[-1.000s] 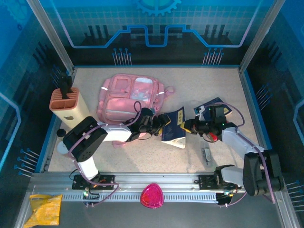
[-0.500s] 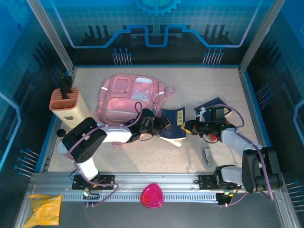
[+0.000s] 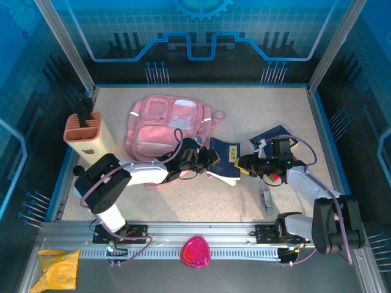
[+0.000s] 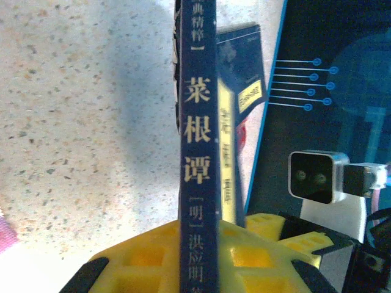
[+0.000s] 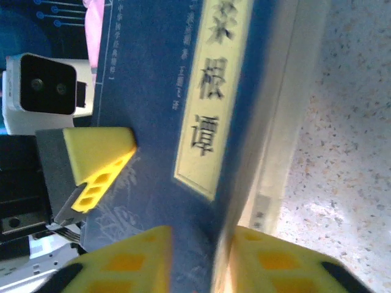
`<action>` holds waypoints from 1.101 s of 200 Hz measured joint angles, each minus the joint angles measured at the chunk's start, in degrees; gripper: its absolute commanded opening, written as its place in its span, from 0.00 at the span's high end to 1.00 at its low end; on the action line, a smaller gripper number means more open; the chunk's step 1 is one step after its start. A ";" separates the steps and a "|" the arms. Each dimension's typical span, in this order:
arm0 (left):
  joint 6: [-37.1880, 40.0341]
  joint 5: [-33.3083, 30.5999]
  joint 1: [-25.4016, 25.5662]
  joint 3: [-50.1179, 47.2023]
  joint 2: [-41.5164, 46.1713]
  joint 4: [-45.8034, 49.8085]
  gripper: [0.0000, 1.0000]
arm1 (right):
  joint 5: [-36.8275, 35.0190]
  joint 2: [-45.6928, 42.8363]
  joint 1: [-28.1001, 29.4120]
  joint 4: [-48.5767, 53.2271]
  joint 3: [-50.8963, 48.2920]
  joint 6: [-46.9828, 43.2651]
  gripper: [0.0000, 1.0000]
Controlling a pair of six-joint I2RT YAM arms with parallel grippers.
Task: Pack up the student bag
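Observation:
The student bag, a large soft pink backpack, lies flat at the back left of the table. Just right of it a dark blue book with a yellow title label is held off the table between both arms. My left gripper is shut on its spine end; the spine runs up between the yellow fingers. My right gripper is opening on the opposite edge of the cover, pages showing pale beside it. The left gripper's yellow fingertip lies on the cover. A strip of the bag shows beyond.
A second blue book lies behind the right arm. A peach pen holder stands at the left. A small grey object lies near the front right. A magenta rounded triangle and a yellow packet sit on the front rail.
The book held between both grippers has turned and shifted slightly away from the backpack. Both arms have moved a little with it.

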State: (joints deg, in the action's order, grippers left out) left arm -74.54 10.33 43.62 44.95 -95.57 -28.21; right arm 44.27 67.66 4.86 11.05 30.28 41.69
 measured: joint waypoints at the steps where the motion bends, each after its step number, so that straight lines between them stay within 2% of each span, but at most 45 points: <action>1: 0.07 0.00 0.00 0.00 0.15 0.00 1.00 | -0.09 -0.09 -0.04 0.09 0.00 0.02 0.42; 25: 0.90 -0.02 -0.33 0.07 2.40 0.02 1.00 | -0.72 -3.76 -1.51 2.86 0.33 -0.79 0.18; 51: 1.51 -0.22 -0.33 1.60 4.59 0.02 1.00 | -0.24 -6.08 -1.95 4.59 1.01 -0.48 0.04; 94: 2.43 -0.46 -0.31 5.55 5.86 -1.44 1.00 | 3.08 -8.33 -0.42 -0.61 1.22 5.97 0.00; 134: 3.39 -1.07 -0.15 6.78 5.88 -2.01 1.00 | 6.08 -9.42 2.54 -11.69 1.60 15.54 0.00; 150: 4.28 -1.64 -0.15 6.78 5.88 -1.79 1.00 | 6.99 -9.42 2.60 -16.06 1.60 19.45 0.04; 174: 5.14 -2.86 -0.22 6.78 6.36 -1.64 1.00 | 7.26 -9.46 2.58 -20.31 1.55 24.09 0.19; 220: 7.10 -3.69 -0.22 6.75 7.26 -0.70 1.00 | 6.58 -9.66 2.60 -20.15 1.55 24.68 0.57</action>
State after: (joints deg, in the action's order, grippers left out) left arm -67.44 6.63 43.40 51.70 -88.31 -28.91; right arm 50.85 58.00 7.46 -9.10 31.83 66.37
